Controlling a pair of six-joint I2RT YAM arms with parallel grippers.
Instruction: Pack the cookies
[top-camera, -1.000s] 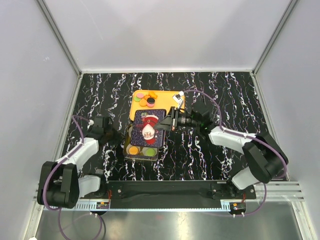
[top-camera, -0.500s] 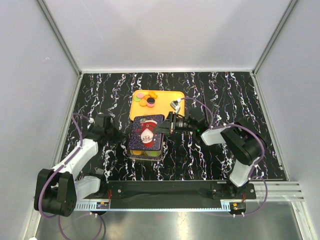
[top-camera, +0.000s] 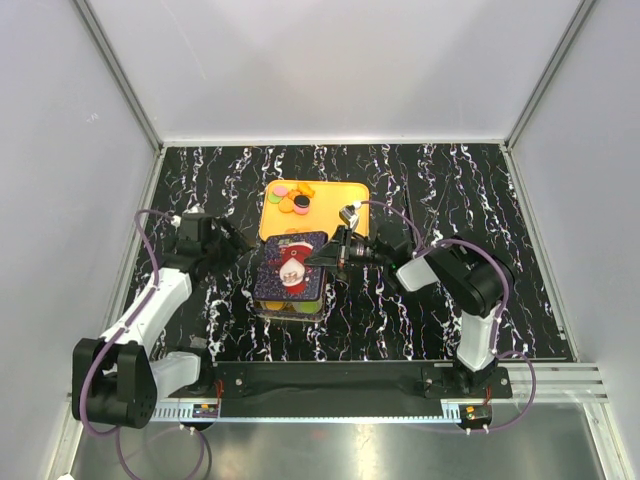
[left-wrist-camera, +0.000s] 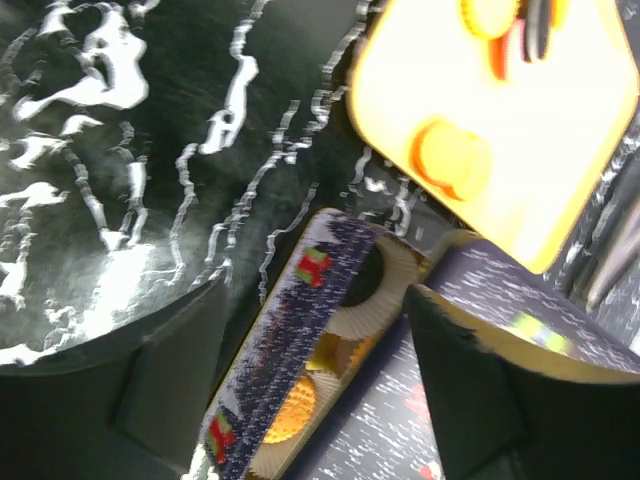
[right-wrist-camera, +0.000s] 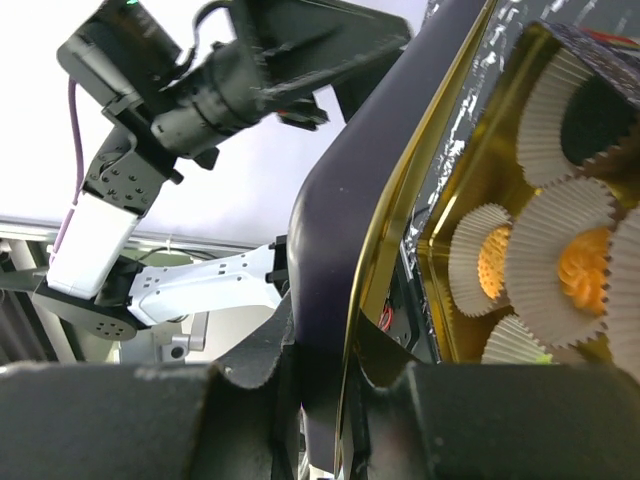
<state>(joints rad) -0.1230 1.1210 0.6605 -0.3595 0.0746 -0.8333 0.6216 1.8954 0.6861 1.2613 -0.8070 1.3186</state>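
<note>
Loose cookies (top-camera: 293, 198) lie at the far left of the orange tray (top-camera: 325, 210); the left wrist view shows several there. More cookies (right-wrist-camera: 585, 265) sit in white paper cups inside the gold-lined tin (top-camera: 285, 306). A navy lid (top-camera: 293, 262) with a Santa picture lies over the tin, tilted, leaving a gap. My right gripper (top-camera: 335, 255) is shut on the lid's right rim (right-wrist-camera: 345, 300). My left gripper (top-camera: 240, 252) stands open just left of the tin. The tin's wall (left-wrist-camera: 290, 340) shows between its fingers (left-wrist-camera: 170, 370).
The black marbled table (top-camera: 420, 180) is walled by white panels on three sides. The orange tray sits just behind the tin. A cable loops over the right arm (top-camera: 455, 270).
My left gripper has opened and risen at the left of the tin. My right gripper has brought the lid down over the tin.
</note>
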